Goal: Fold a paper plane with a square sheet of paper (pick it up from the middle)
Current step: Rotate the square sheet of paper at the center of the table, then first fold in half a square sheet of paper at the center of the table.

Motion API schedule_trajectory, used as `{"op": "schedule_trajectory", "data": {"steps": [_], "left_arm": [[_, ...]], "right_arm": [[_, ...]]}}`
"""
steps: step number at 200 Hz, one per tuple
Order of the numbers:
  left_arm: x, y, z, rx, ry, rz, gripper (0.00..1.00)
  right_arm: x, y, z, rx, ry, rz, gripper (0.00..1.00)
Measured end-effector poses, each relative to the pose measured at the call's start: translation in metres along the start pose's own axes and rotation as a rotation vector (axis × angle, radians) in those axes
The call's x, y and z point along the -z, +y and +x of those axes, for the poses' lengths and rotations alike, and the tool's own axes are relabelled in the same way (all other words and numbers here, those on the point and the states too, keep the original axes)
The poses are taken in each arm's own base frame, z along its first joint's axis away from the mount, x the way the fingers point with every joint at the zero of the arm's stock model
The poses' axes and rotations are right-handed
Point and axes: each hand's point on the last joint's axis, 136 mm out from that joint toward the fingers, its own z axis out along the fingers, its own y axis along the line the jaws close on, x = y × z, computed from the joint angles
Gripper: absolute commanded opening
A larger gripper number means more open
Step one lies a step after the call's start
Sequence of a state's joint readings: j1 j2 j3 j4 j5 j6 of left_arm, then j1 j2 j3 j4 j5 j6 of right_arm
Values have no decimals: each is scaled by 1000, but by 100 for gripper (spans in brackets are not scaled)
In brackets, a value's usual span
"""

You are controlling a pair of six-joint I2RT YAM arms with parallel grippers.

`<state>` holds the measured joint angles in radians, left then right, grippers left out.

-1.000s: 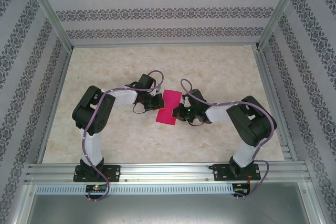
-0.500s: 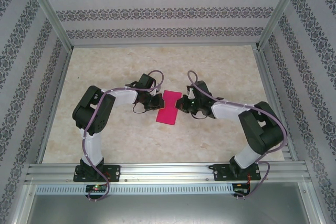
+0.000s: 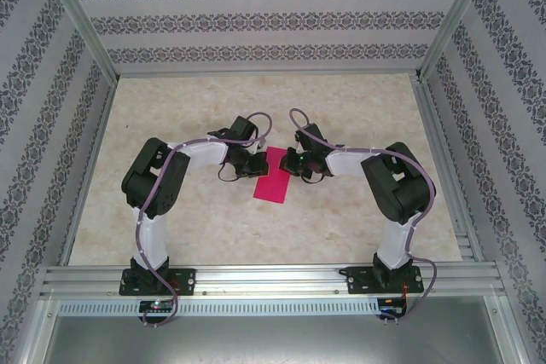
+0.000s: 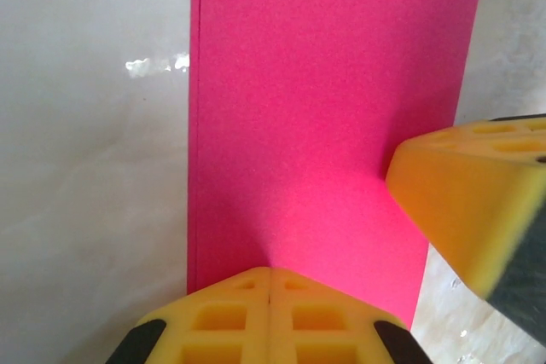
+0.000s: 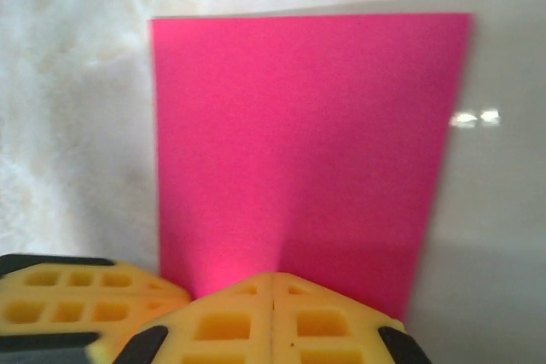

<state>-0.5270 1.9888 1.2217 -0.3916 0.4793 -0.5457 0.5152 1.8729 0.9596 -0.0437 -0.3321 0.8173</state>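
- Mid-table, the square sheet of paper point(image 3: 275, 176) lies flat on the pale table point(image 3: 358, 108) as a magenta rectangle. In the top view its long axis runs from about 1 o'clock to 7 o'clock. A doubled edge along its left side in the left wrist view suggests it is folded in half.
- The left gripper point(image 3: 254, 163) meets the sheet on its 10 o'clock side and the right gripper point(image 3: 295, 164) on its 2 o'clock side, so the two face each other across the far half of the paper.
- With an arm on each long edge, the layers are probably being pinned flat, either to set the crease or to steady the sheet for the nose folds. No pointed shape shows yet, so the job looks to be at an early stage.
- In its own wrist view, the left gripper point(image 4: 270, 283) has its yellow pads closed seam to seam with nothing between them. The tips sit on the paper's near edge at 6 o'clock and appear to press rather than pinch.
- The right gripper point(image 5: 273, 289) is likewise closed, its pads meeting with no gap and its tips at the paper's near edge at 6 o'clock. Whether they bear down or merely touch cannot be told.
- Each wrist camera also catches the other arm. The right arm's finger point(image 4: 465, 202) shows at 4 o'clock over the paper's right edge, and the left arm's fingers point(image 5: 68, 291) show at 8 o'clock.
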Motion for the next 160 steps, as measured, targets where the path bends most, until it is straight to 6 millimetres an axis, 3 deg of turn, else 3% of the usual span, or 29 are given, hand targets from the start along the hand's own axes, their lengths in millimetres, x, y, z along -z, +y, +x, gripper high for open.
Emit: {"op": "schedule_trajectory", "data": {"steps": [26, 63, 90, 122, 160], "left_arm": [[1, -3, 9, -5, 2, -8, 9], [6, -19, 38, -15, 14, 6, 11], [14, -32, 49, -16, -13, 34, 12], [22, -55, 54, -14, -55, 91, 12], [14, -82, 62, -26, -65, 142, 3]], "right_arm": [[9, -12, 4, -49, -37, 38, 0], [39, -45, 19, -167, -116, 151, 0], [61, -59, 29, -244, -179, 201, 0], [69, -47, 28, -215, -199, 131, 0], [69, -22, 25, -136, -159, -6, 0]]}}
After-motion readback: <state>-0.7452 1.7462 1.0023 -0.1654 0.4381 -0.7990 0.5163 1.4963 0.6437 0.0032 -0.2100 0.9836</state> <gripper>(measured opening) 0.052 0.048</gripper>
